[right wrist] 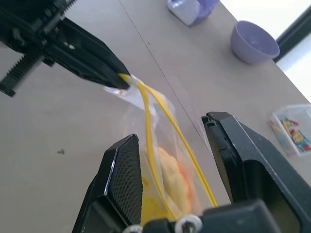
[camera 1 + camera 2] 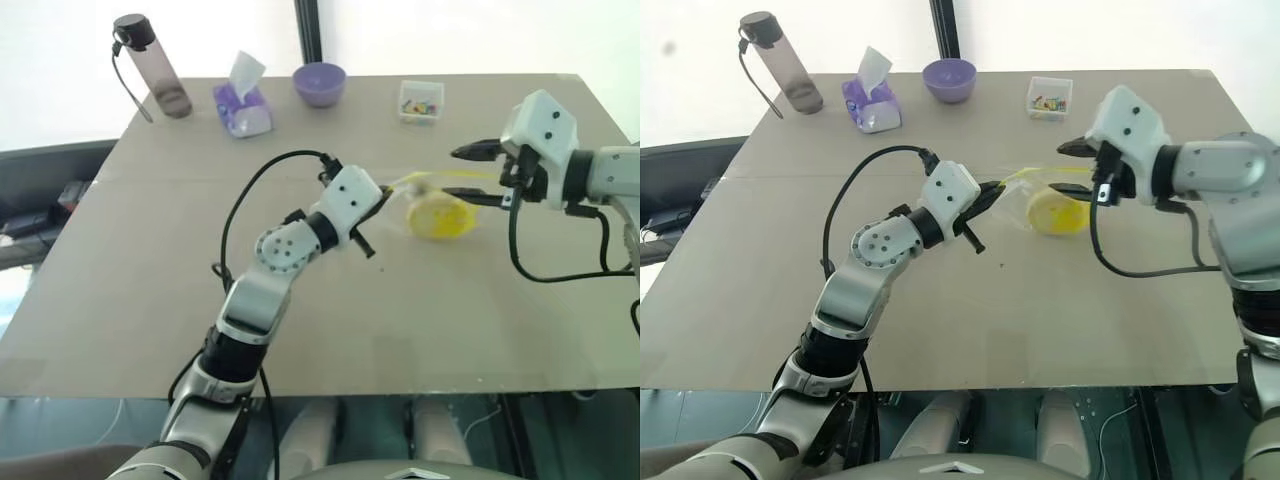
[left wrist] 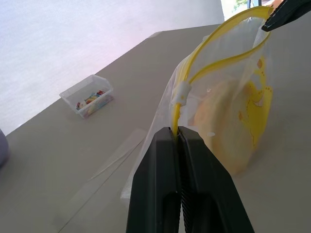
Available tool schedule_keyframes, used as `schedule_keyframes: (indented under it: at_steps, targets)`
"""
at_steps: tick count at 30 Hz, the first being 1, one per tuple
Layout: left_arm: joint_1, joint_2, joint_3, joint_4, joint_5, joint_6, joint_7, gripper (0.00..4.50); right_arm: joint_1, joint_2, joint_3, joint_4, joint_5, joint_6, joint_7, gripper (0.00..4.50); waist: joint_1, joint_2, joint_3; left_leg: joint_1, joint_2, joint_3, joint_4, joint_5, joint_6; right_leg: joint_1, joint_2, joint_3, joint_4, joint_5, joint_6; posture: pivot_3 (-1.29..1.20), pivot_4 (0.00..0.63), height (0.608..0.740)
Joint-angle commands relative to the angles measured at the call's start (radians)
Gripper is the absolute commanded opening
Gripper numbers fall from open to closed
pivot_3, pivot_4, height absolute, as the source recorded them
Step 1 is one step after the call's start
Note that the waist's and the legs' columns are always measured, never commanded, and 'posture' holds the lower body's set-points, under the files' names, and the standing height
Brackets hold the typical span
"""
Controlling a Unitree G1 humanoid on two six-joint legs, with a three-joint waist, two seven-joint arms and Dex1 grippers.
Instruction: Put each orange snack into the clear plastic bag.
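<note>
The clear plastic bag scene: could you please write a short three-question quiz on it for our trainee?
1. True or false: the left gripper is shut on the clear plastic bag at its yellow strip.
2. Where is the orange snack? A) in the purple bowl B) inside the bag C) bare on the table
3. Fill in: the right gripper stands ___ around the bag's mouth.

Key: 1 true; 2 B; 3 open.
</note>
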Motion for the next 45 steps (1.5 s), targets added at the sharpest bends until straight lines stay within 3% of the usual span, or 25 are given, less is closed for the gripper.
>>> schedule_keyframes:
  at_steps: [1, 15, 16, 17, 20, 45]
  targets:
    - [-0.012, 0.006, -0.001, -0.035, 0.003, -0.027, 0.000, 0.00, -0.036, 0.025, 0.029, -0.012, -0.043, -0.090, -0.028, 2.42, 0.000, 0.000, 0.000, -0.001, 0.000, 0.000, 0.000, 0.000, 0.000, 0.000, 0.000, -0.001, 0.000, 0.000, 0.000, 0.00, 0.150, 0.740]
    - [-0.019, 0.072, -0.035, -0.020, 0.069, -0.143, -0.021, 0.00, -0.098, 0.111, 0.144, 0.148, -0.214, -0.365, -0.054, 2.42, -0.003, 0.000, 0.000, -0.004, -0.001, -0.002, 0.001, 0.000, 0.000, -0.002, 0.000, -0.003, -0.002, 0.000, 0.000, 0.00, 0.150, 0.740]
    - [-0.020, 0.070, -0.035, -0.020, 0.071, -0.143, -0.019, 0.00, -0.100, 0.114, 0.144, 0.150, -0.215, -0.369, -0.052, 1.93, -0.003, 0.000, 0.000, -0.004, -0.001, -0.003, 0.001, 0.000, 0.000, -0.002, 0.000, -0.003, -0.002, 0.000, 0.000, 0.00, 0.150, 0.740]
    - [-0.020, 0.069, -0.034, -0.021, 0.071, -0.143, -0.018, 0.00, -0.101, 0.116, 0.143, 0.150, -0.216, -0.371, -0.050, 1.79, -0.003, 0.000, 0.000, -0.005, -0.001, -0.003, 0.001, 0.000, 0.000, -0.002, 0.000, -0.004, -0.002, 0.000, 0.000, 0.00, 0.150, 0.740]
    - [-0.020, 0.066, -0.037, -0.020, 0.076, -0.145, -0.015, 0.00, -0.100, 0.123, 0.140, 0.148, -0.217, -0.374, -0.047, 0.43, -0.003, 0.000, 0.000, -0.005, -0.001, -0.004, 0.001, 0.000, 0.000, -0.002, 0.000, -0.004, -0.002, 0.000, 0.000, 0.00, 0.150, 0.740]
    - [0.005, 0.066, -0.012, -0.001, 0.076, -0.151, -0.001, 0.00, -0.056, 0.087, 0.103, 0.144, -0.226, -0.339, -0.038, 0.21, -0.003, 0.000, 0.000, -0.005, -0.001, -0.004, 0.001, 0.000, 0.000, -0.002, 0.000, -0.005, -0.002, 0.000, 0.000, 0.00, 0.150, 0.740]
